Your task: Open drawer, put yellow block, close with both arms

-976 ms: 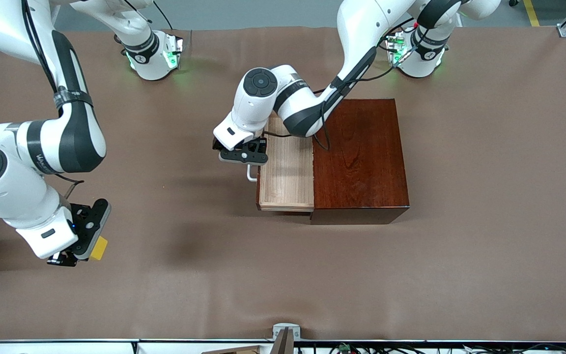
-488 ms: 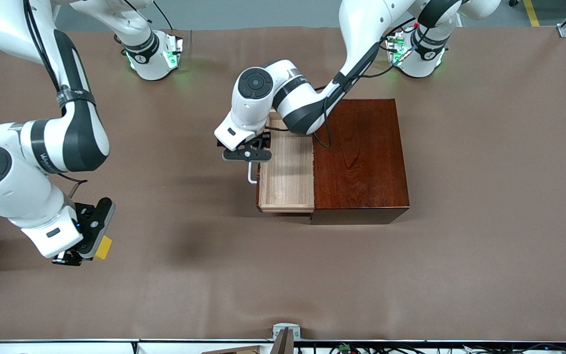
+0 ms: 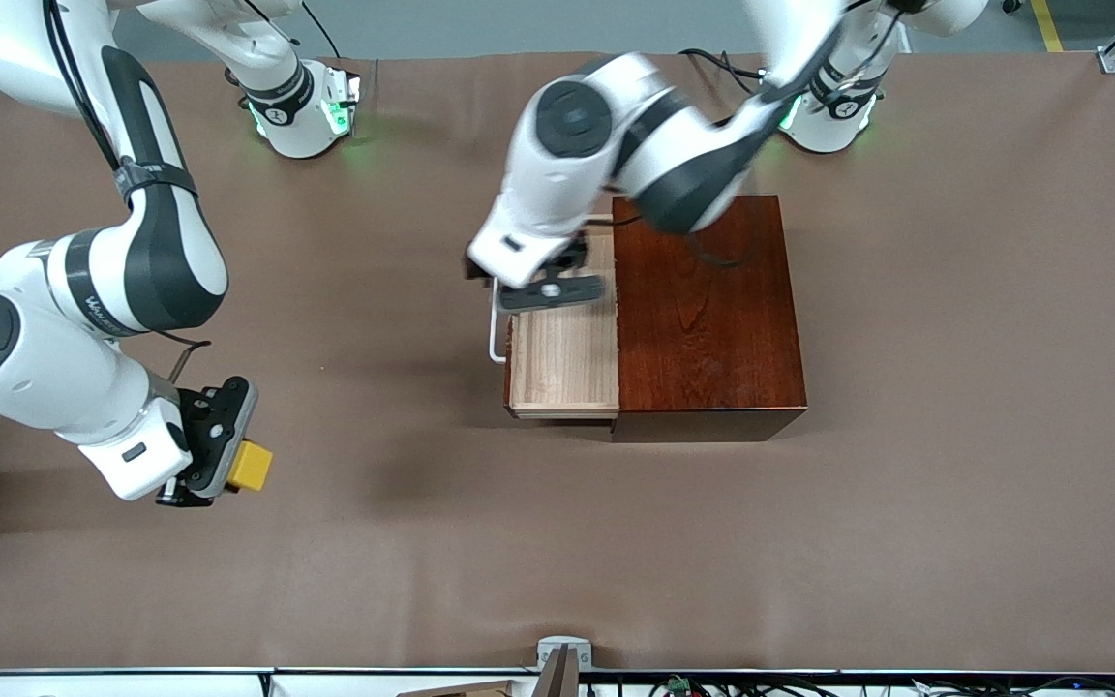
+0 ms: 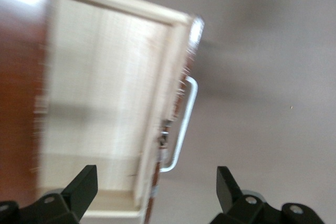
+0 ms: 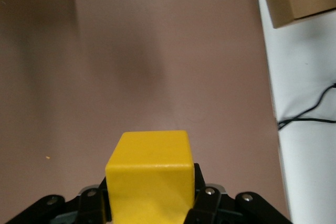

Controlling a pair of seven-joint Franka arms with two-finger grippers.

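Block gripped, drawer pulled out.
Front view: the right gripper (image 3: 228,467) clenches the yellow block (image 3: 251,465) above bare table (image 3: 906,532); the left gripper (image 3: 550,288) hangs over the drawer (image 3: 565,358) drawn out of the box (image 3: 708,319). Left wrist view: fingers (image 4: 81,187) spread apart, white handle (image 4: 181,129) between them. Right wrist view: block wedged between the fingers (image 5: 202,198).

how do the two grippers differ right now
The right gripper is shut on the yellow block; the left gripper is open and holds nothing. The right gripper is up over bare table at the right arm's end; the left gripper is over the open drawer, by its white handle. Both are black and two-fingered.
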